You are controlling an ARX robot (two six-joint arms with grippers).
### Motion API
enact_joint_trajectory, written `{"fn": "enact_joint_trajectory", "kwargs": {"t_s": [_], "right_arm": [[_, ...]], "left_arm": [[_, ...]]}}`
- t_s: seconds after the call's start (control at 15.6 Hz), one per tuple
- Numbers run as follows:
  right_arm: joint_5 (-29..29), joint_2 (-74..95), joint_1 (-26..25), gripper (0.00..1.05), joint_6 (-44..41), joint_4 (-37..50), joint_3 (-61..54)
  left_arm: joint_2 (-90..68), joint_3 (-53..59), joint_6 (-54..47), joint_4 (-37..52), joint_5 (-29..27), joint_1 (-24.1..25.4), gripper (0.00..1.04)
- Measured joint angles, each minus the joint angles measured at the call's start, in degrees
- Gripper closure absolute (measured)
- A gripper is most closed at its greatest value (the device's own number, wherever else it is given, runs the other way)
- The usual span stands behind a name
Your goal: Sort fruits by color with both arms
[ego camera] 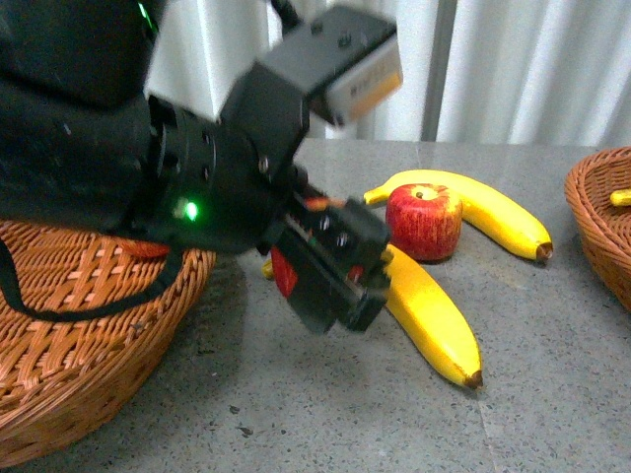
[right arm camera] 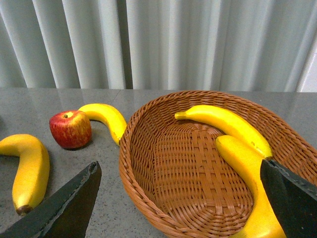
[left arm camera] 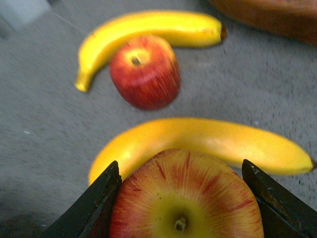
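Note:
My left gripper (left arm camera: 181,166) is shut on a red apple (left arm camera: 185,198) streaked with yellow, stem towards the camera. In the front view that gripper (ego camera: 330,281) hangs above the grey table, just right of the left basket (ego camera: 89,325). A second red apple (ego camera: 424,221) rests on the table between two bananas, one behind it (ego camera: 483,207) and one nearer (ego camera: 434,315). My right gripper (right arm camera: 179,166) is open over the right basket (right arm camera: 143,198), which holds two bananas (right arm camera: 228,121) (right arm camera: 247,168). The right gripper does not show in the front view.
The wicker left basket sits at the table's front left and the right basket (ego camera: 603,222) at the right edge. A white curtain (ego camera: 532,69) hangs behind the table. My left arm (ego camera: 118,148) blocks much of the front view.

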State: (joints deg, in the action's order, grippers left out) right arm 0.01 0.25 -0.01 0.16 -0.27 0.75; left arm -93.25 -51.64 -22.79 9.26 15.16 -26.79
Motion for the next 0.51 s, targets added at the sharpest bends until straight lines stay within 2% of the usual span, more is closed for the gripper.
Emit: {"fn": "enact_joint_trajectory", "kwargs": {"t_s": [0.19, 0.39, 0.51], "right_arm": [[0.0, 0.0, 0.0, 0.07, 0.0, 0.0, 0.0], [0.0, 0.0, 0.0, 0.07, 0.0, 0.0, 0.0], [0.0, 0.0, 0.0, 0.07, 0.0, 0.0, 0.0]], "left_arm": [[9.73, 0.35, 5.18, 3.39, -7.63, 1.46, 0.39], [18.49, 7.02, 12.39, 4.83, -21.84, 8.96, 0.39], [22.91, 12.41, 16.61, 5.51, -27.93, 15.76, 0.4]]}}
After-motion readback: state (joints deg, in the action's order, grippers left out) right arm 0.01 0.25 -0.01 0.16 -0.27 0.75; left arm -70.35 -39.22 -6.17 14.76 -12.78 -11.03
